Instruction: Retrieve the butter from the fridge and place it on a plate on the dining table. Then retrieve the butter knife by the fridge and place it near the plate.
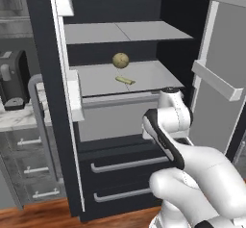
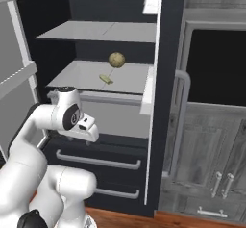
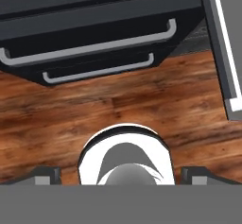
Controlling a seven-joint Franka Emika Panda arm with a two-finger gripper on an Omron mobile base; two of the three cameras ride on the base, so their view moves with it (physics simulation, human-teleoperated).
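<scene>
One fridge [image 1: 43,102] with two doors swung open; two grey shelves [image 1: 125,32] inside it; two drawers [image 1: 125,164] below, each with one grey bar handle; one butter [image 1: 125,81] stick on the lower shelf; one round tan ball [image 1: 120,60] beside it; one black coffee machine [image 1: 12,80] on the counter [image 1: 19,119].

Black coffee machine [image 1: 12,78] on marble counter [image 1: 19,119]; wooden floor [image 3: 118,105].

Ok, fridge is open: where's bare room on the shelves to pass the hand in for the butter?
The upper shelf is bare. On the middle shelf, the butter lies near the front with the round ball close behind it. Free patches lie right of them toward the right door, and left toward the left door.
</scene>
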